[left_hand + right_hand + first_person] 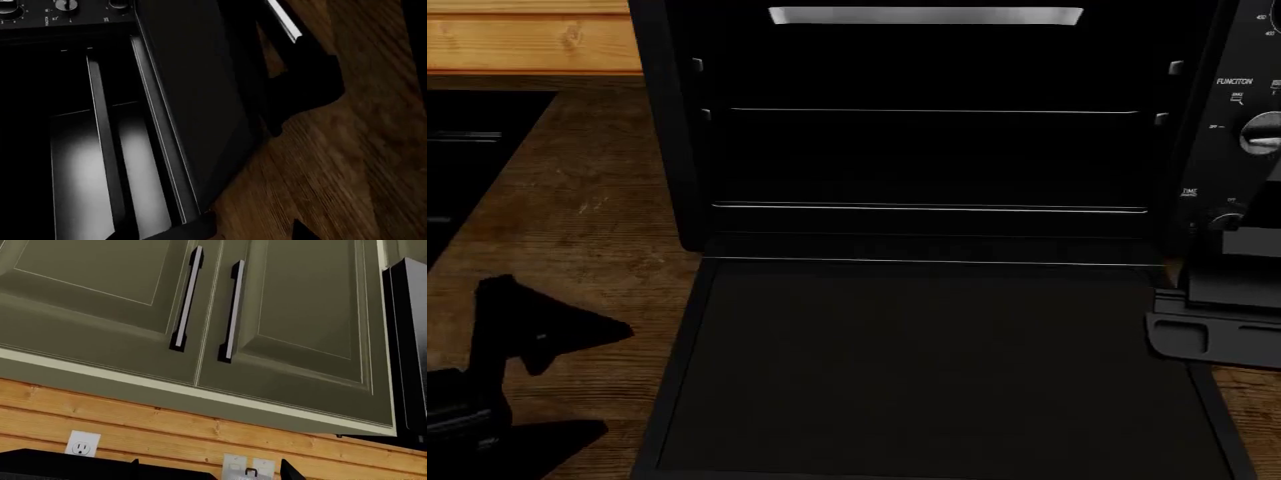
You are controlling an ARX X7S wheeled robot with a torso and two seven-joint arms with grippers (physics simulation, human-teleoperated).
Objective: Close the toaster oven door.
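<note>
- The toaster oven (934, 120) stands on a wooden countertop (587, 230), its cavity facing the head camera and fully exposed.
- The toaster oven door (941, 370) lies folded down flat in front of the cavity, hinged along the oven's lower front edge; its near edge runs out of the head view.
- In the left wrist view the door (200, 90) shows as a dark panel beside the cavity, and its silver handle bar (285, 21) runs along the edge farthest from the hinge.
- Bare wood lies open beside the door's left edge in the head view, and wide wood shows beyond the handle edge in the left wrist view.
- Inside the cavity: thin rack rails (934, 110) on the walls, a bright heating strip (925, 15) near the top, and a pale reflective floor tray (80, 175). Nothing else can be made out in it.
- The control strip with knobs (1261, 132) and "FUNCTION"/"TIME" lettering sits at the oven's right side.
- The left gripper (521, 330) is a dark shape left of the door, apart from it; I cannot tell how wide its jaws stand.
- The right gripper (1214, 320) sits at the door's right edge by the control strip; its opening is likewise unclear.
- The right wrist view faces green wall cabinets (200, 315), a plank backsplash and a wall outlet (81, 443).
</note>
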